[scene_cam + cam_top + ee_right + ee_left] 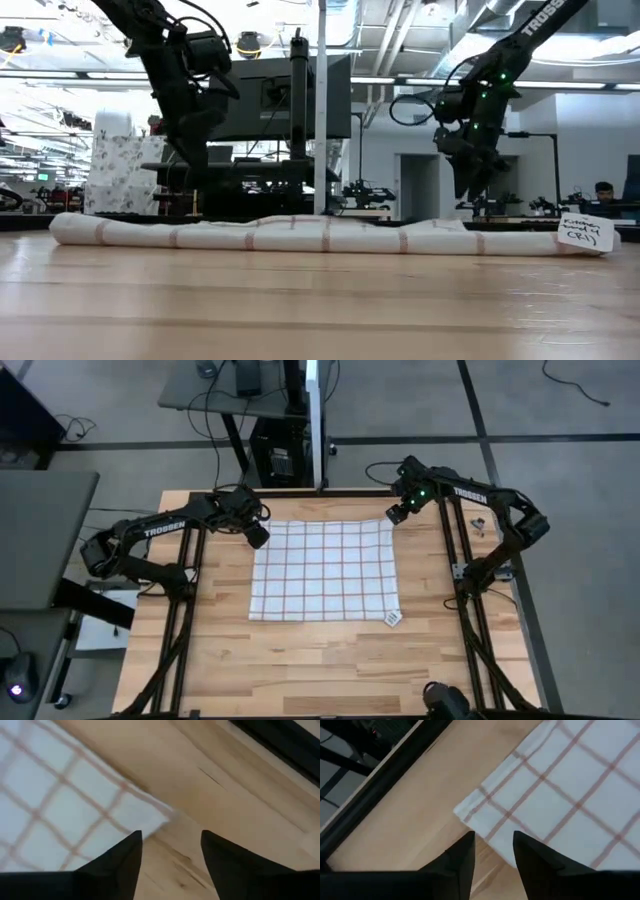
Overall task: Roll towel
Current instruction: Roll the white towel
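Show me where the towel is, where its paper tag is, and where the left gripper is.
towel [323, 570]: high view, middle of the flat checked cloth.
paper tag [393, 619]: high view, the small white label at the towel's near corner on the right arm's side.
left gripper [494, 855]: left wrist view, midway between its open fingertips.

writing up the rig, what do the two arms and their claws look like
Both arms are dark, jointed and slim, with white TROSSEN lettering on a link. The right arm shows a green light near its wrist. The left claw and right claw each have two black, tapered, pointed fingers.
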Tool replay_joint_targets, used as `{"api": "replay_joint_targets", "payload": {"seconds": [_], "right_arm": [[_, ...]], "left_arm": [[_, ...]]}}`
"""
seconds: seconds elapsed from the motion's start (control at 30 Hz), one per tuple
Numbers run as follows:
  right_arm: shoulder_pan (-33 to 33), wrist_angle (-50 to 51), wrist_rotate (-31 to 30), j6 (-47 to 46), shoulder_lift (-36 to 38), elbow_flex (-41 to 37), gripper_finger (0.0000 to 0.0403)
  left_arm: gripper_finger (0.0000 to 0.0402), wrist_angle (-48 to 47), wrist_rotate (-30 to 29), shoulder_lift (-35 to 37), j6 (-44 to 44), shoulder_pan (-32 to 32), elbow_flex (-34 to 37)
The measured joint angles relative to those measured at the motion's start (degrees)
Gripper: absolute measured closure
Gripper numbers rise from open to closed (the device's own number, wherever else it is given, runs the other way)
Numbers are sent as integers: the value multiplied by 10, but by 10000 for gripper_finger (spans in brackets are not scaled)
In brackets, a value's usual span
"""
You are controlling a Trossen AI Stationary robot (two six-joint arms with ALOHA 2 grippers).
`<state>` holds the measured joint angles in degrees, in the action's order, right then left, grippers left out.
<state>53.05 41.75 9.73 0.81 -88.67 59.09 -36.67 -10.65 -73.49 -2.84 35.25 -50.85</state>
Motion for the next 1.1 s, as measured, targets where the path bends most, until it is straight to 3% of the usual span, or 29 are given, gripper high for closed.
{"api": "replay_joint_targets", "payload": {"seconds": [0.17, 0.3, 0.43, 0.53, 0.8, 0.93, 1.1], "right_arm": [[-31, 9, 24, 1, 27, -4, 201], [-79, 11, 71, 1, 41, -21, 201], [-158, 11, 133, -7, 49, -42, 201], [-237, 5, 140, -12, 55, -63, 201], [-409, -77, 86, -90, 56, -130, 215], [-460, -110, 59, -139, 56, -153, 220], [-495, -104, 11, -158, 56, -155, 223]], "left_arm": [[284, 0, 31, 0, -17, -10, 4], [284, -3, 93, 0, -31, -23, 5], [284, -15, 170, 0, -32, -51, 5], [284, -32, 196, 0, -42, -86, 5], [284, -51, 195, -12, -59, -185, 5], [284, -76, 149, -51, -77, -219, 5], [284, -91, 143, -106, -75, -247, 6]]}}
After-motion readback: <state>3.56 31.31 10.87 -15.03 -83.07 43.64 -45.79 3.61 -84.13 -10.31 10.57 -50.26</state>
